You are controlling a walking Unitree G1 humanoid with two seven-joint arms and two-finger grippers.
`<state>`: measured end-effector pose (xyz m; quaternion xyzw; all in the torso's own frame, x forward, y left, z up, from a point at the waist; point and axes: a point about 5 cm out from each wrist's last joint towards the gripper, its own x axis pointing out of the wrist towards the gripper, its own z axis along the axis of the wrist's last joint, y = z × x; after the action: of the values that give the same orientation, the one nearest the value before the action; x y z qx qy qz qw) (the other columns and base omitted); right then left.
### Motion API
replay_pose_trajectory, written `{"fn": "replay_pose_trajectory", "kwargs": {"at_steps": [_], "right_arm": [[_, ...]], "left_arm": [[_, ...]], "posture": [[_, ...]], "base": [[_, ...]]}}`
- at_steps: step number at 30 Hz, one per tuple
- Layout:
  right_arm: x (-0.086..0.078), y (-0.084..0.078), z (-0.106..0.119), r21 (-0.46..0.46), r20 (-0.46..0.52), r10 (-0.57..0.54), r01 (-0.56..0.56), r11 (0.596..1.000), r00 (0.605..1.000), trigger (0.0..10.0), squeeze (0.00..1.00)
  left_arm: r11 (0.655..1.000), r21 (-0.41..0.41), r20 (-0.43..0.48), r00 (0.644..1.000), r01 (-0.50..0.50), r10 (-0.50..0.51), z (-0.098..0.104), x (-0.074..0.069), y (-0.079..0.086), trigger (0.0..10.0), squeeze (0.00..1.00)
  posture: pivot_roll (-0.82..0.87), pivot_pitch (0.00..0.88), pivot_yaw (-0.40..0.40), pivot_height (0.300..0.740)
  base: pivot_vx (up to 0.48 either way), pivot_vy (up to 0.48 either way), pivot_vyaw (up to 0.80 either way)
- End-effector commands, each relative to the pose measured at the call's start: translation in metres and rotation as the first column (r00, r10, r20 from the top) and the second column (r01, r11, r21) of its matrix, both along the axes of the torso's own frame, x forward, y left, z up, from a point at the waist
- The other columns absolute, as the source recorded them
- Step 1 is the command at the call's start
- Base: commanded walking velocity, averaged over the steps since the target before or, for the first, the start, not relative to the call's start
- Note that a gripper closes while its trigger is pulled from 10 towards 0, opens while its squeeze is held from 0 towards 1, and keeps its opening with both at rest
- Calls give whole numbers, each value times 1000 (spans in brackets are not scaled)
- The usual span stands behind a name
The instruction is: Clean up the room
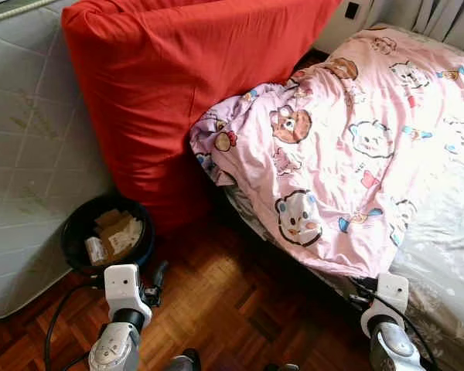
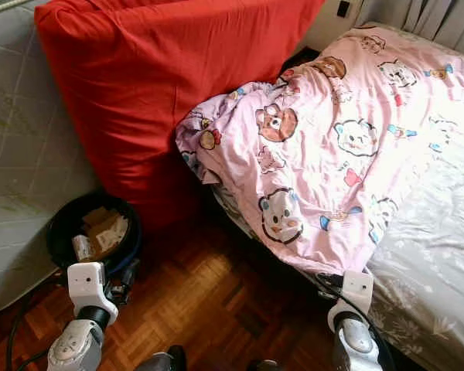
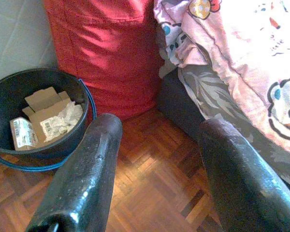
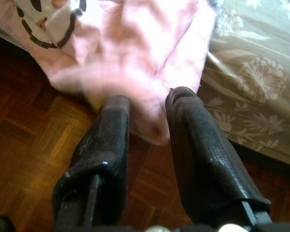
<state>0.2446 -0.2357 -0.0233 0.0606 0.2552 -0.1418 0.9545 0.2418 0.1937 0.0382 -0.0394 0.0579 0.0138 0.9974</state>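
A pink cartoon-print blanket [image 1: 348, 139] lies crumpled across the bed, its lower edge hanging over the bed's side. My right gripper [image 4: 150, 101] is open just at that hanging edge [image 4: 135, 72], with the pink cloth showing between and beyond its fingertips. My left gripper [image 3: 159, 130] is open and holds nothing, high over the parquet floor [image 3: 150, 164]. It sits between a black bin [image 3: 38, 92] and the bed. The bin [image 1: 108, 232] holds cardboard scraps and crumpled paper.
A large red cushion [image 1: 178, 85] leans upright between the bin and the bed. A white quilted mattress [image 1: 23, 154] stands against it on the left. The bed's grey floral sheet [image 1: 448, 247] is bare on the right. Cables trail by my left arm [image 1: 54, 325].
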Motion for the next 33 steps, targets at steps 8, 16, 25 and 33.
{"fn": "replay_pose_trajectory", "kwargs": {"at_steps": [8, 16, 25, 33], "right_arm": [[-8, -3, -6, 18, -12, -11, 11, 1000, 1000, 10000, 1000], [-36, 9, -33, 110, -143, 62, -47, 993, 988, 10000, 0], [-64, 23, -55, 170, -287, 127, -80, 982, 949, 10000, 0], [-65, 28, -57, 158, -294, 109, -64, 985, 949, 10000, 0]], "left_arm": [[1000, 10, -60, 998, 10, -9, -13, -6, 0, 10000, 0], [1000, -8, -283, 959, -26, 22, -57, -21, 11, 10000, 0], [998, 21, -522, 851, -53, 56, -94, -41, 26, 10000, 0], [998, 66, -624, 780, 5, 38, -107, -51, 25, 10000, 0]], "posture": [[18, 199, -23, 740], [18, 174, -23, 740], [12, 176, -15, 740], [-3, 188, -5, 740]], "base": [[0, 0, 0], [0, 0, 0], [0, 0, 0], [0, 0, 0]]}}
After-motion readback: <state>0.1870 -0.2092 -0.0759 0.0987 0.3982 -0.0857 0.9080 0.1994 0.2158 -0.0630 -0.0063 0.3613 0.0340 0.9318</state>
